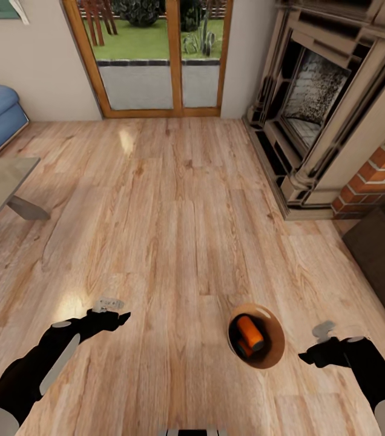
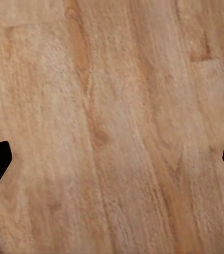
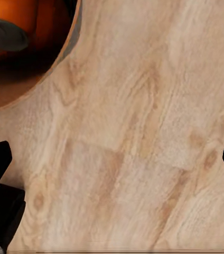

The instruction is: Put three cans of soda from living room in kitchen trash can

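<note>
While the bin [image 1: 275, 357] stands on the wood floor [image 1: 174, 212] of the living room rather than the kitchen, its taper looks tippable: a nudge from the right gripper [image 1: 313, 357] just beside it could spill its load. Planks are pale, grained and somewhat shiny; the brick-and-stone fireplace [image 1: 325, 103] is blocky. Glossy copper lines the round bin. At least one smooth orange can [image 1: 250, 332] lies inside; a count is uncertain. Both grippers, left [image 1: 117, 315] too, hang spread and empty.
</note>
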### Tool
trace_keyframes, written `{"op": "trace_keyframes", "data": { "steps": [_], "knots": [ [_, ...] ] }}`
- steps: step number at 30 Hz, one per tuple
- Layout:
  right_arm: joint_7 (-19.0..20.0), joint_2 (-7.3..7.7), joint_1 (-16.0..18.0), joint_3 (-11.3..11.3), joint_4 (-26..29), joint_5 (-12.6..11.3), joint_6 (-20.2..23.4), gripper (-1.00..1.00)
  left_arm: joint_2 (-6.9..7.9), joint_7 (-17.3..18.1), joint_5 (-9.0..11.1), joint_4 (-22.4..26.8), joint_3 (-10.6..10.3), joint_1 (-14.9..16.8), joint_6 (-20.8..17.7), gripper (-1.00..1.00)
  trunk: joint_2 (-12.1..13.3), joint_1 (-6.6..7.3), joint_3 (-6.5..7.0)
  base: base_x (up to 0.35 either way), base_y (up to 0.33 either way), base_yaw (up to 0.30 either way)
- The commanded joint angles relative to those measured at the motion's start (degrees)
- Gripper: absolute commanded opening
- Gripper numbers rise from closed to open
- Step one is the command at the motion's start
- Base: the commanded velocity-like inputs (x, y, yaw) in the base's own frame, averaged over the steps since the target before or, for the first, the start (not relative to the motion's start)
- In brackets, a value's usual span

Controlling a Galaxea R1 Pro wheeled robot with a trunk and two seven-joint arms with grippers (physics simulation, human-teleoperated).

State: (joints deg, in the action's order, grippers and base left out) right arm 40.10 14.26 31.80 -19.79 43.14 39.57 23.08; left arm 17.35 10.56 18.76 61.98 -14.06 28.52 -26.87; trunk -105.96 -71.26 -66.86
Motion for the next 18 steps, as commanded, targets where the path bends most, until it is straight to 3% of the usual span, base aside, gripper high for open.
{"op": "trace_keyframes", "data": {
  "steps": [1, 5, 7, 9, 13, 16, 17, 18],
  "knots": [
    [-0.30, -0.01, -1.59, -0.57, -0.02, -0.05, -1.71, 1.00, -0.01, -0.52, -0.01, -1.83, -0.04, -0.01, 1.20, 1.00, 0.42, 0.23, 0.19, 0.000, 0.000, 0.000],
    [-0.60, -0.03, -4.08, -1.70, -0.19, -0.13, -4.82, 1.00, -0.07, -1.13, 0.02, -8.53, -0.07, -0.03, 2.94, 1.00, 2.02, 1.10, 0.91, 0.000, 0.000, 0.000],
    [-0.71, -0.10, -5.33, -3.82, -0.46, -0.16, -6.92, 1.00, -0.70, -1.36, 0.05, -15.48, -0.08, -0.01, 3.60, 1.00, 2.82, 1.54, 1.26, 0.000, 0.000, 0.000],
    [-0.67, -0.15, -6.32, -6.32, -0.74, -0.18, -9.26, 1.00, -2.28, -1.47, 0.08, -22.43, -0.16, 0.00, 4.11, 1.00, 3.62, 1.98, 1.62, 0.000, 0.000, 0.000],
    [-0.69, -0.18, -7.56, -8.23, -1.56, -0.19, -12.30, 1.00, -3.85, -1.54, 0.12, -30.46, -0.26, -0.02, 6.66, 1.00, 5.23, 2.86, 2.34, 0.000, 0.000, 0.000],
    [-0.76, -0.19, -8.37, -9.02, -3.45, -0.21, -14.04, 1.00, -4.50, -1.57, 0.13, -36.87, -0.25, -0.04, 11.22, 1.00, 6.43, 3.52, 2.88, 0.000, 0.000, 0.000],
    [-1.04, -0.10, -8.83, -9.62, -6.91, -0.24, -14.93, 1.00, -4.74, -1.54, 0.14, -42.19, -0.16, -0.04, 16.85, 1.00, 6.83, 3.74, 3.06, 0.000, 0.000, 0.000],
    [-1.34, -0.10, -8.92, -9.87, -7.68, -0.23, -15.03, 1.00, -4.68, -1.53, 0.14, -42.91, -0.13, -0.06, 17.96, 1.00, 7.23, 3.96, 3.24, 0.000, 0.000, 0.000]
  ]
}}
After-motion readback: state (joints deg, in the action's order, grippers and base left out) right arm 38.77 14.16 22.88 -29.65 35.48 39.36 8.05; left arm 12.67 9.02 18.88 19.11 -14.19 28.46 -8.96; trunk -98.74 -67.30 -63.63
